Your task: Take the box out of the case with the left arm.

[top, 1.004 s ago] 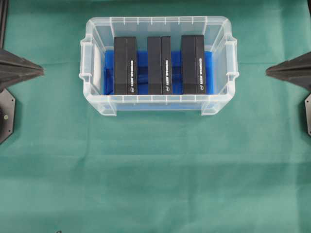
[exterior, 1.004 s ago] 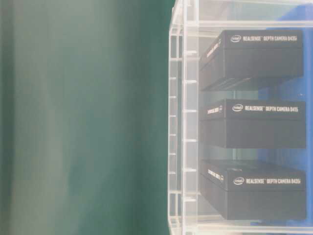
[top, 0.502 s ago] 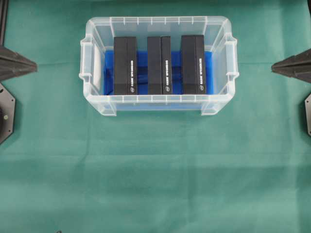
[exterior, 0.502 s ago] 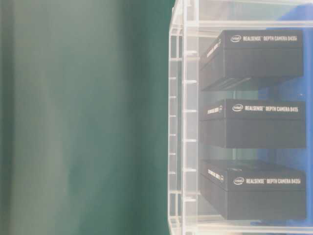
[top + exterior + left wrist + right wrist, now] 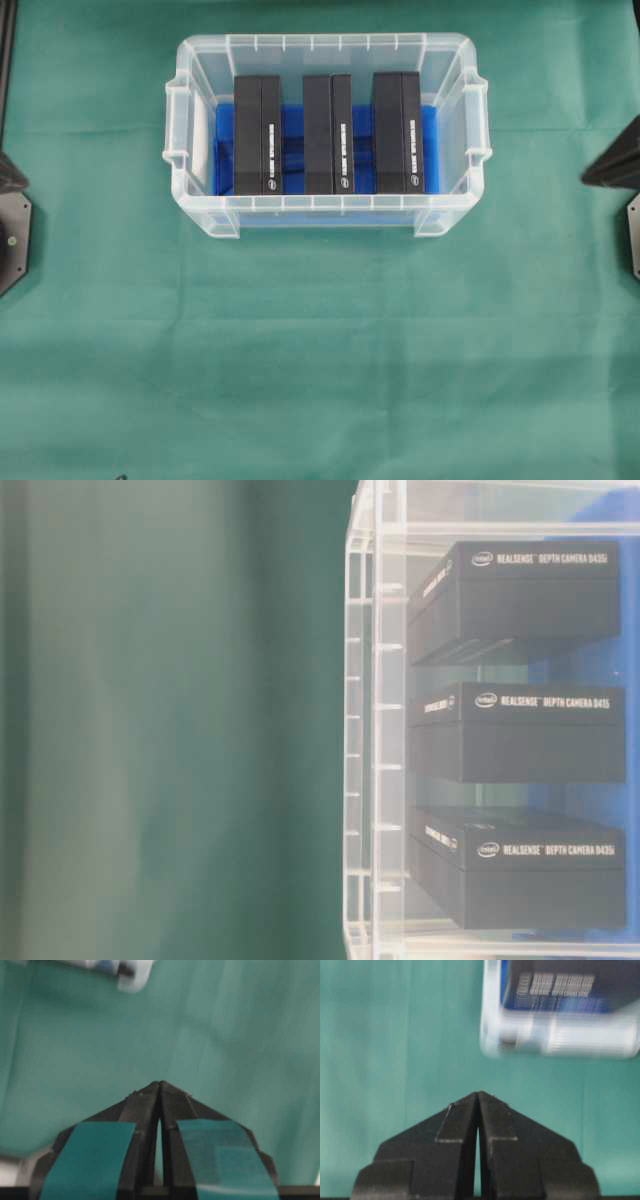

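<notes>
Overhead view: green cloth on the tabletop (image 5: pixel 320 350), clear case (image 5: pixel 200 215) toward the far middle, three black boxes inside.
Left arm: only a black sliver (image 5: pixel 10 175) at the left edge, well apart from the case.
Left claw (image 5: pixel 160 1087): clenched, tips meeting, teal pads (image 5: pixel 90 1155) on the fingers, nothing between them; aimed down at bare cloth, a corner of the case at the top of the left wrist view.
Case interior: bright blue liner (image 5: pixel 292 130) under the boxes, clear walls all round.
Left box (image 5: pixel 258 135): on its narrow side, nearest the left wall, gap toward the middle box.
Middle box (image 5: pixel 328 135): same pose, gaps on both sides.
Right box (image 5: pixel 398 132): same pose, near the right wall.
Right claw (image 5: pixel 478 1097): clenched and bare, hovering beside the case.
Handling, as a guess: printed cardboard, stiff and light, smooth faces likely a bit slippery, corners crushable under a hard squeeze.
Grip advice: from above, fingers down the gaps across the narrow width of the left box, mid-length, straight lift clear of the rim.
Progress: no box taken out yet.
</notes>
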Available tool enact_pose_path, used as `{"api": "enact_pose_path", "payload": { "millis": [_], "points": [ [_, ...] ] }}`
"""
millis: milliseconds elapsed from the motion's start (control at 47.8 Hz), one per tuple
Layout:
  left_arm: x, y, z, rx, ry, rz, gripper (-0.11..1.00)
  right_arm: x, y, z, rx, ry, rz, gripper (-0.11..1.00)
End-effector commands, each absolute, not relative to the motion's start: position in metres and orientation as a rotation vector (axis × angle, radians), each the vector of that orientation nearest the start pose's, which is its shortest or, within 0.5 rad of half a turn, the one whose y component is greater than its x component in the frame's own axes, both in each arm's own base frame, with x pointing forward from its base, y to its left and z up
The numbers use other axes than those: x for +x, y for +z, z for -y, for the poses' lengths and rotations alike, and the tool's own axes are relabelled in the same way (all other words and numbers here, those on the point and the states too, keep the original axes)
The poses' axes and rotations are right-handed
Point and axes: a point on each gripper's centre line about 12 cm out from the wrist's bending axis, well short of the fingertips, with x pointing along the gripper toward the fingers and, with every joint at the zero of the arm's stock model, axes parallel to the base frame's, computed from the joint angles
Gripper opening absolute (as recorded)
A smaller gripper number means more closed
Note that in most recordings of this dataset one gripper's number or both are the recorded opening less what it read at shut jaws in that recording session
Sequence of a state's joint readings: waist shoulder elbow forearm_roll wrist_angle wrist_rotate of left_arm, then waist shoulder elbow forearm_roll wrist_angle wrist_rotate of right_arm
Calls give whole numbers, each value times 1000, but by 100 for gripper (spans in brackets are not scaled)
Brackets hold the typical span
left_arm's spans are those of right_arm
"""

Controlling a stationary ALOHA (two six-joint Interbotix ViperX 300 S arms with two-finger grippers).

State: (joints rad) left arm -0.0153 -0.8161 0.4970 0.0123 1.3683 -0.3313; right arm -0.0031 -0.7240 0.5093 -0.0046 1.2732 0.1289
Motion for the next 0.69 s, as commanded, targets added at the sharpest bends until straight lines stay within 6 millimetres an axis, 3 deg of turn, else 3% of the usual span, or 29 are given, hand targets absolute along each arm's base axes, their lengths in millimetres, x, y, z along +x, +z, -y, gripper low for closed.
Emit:
{"api": "enact_pose_path", "payload": {
  "millis": [0,105,356,670],
  "points": [
    [166,372,2,-280,177,-1088,0,191,354,1,127,-91,-1200,-1],
    [167,372,2,-279,178,-1088,0,188,349,1,131,-103,-1295,-1],
    [164,372,2,-343,220,-1098,0,188,350,1,131,-104,-1287,-1],
    [161,368,1,-852,600,-1103,0,187,350,1,132,-105,-1284,-1]
  ]
}}
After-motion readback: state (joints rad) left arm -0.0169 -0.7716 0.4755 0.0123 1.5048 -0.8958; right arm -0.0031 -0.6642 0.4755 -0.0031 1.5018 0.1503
